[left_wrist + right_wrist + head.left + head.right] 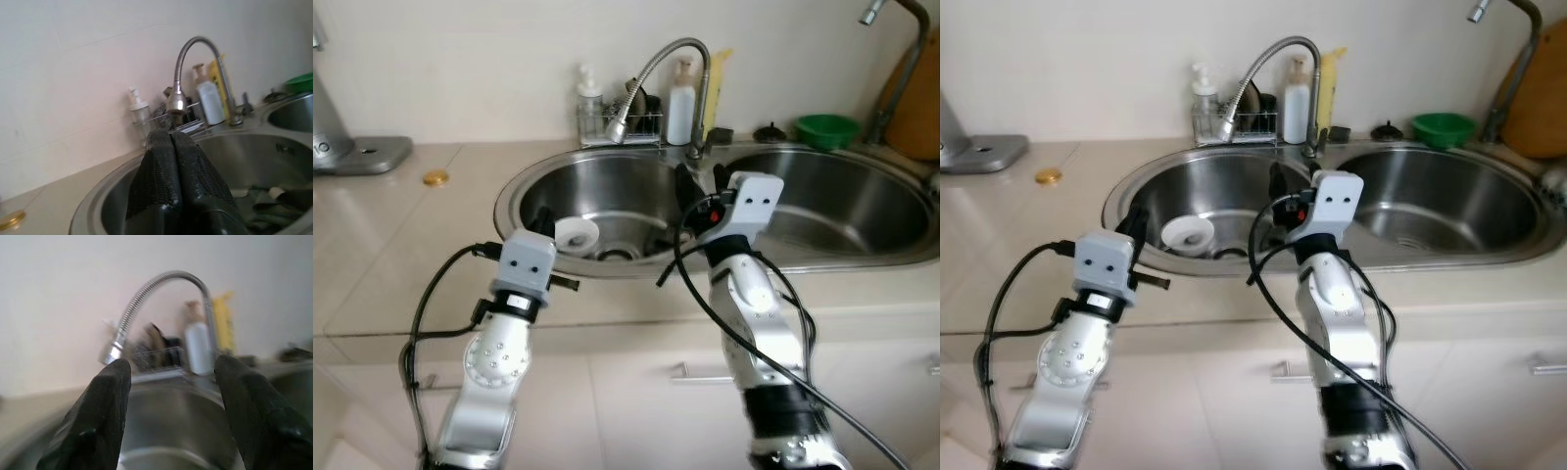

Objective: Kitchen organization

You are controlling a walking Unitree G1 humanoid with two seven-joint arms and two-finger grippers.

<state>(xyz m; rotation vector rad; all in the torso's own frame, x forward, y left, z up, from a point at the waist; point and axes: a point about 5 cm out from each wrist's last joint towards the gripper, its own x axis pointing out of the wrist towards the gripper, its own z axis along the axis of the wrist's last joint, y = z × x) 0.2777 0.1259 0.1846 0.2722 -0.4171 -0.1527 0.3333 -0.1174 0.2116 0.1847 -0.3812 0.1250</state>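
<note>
A steel double sink (783, 257) is set in the beige counter before me. In its left basin lies a white round item (576, 235) beside the drain, with some dark items (274, 200) near it. My left gripper (541, 219) hovers at the left basin's near rim, just left of the white item; in the left wrist view its fingers (171, 161) are pressed together, holding nothing. My right gripper (701, 188) is over the divider between the basins, pointing at the flexible faucet (656, 69). Its fingers (110, 406) stand wide apart and empty.
Behind the sink stand a soap dispenser (589, 93), a wire rack (625, 125), a white bottle (681, 106) and a yellow bottle (718, 78). A green bowl (826, 129) and a wooden board (920, 103) are at the back right. A gold lid (435, 178) lies on the left counter.
</note>
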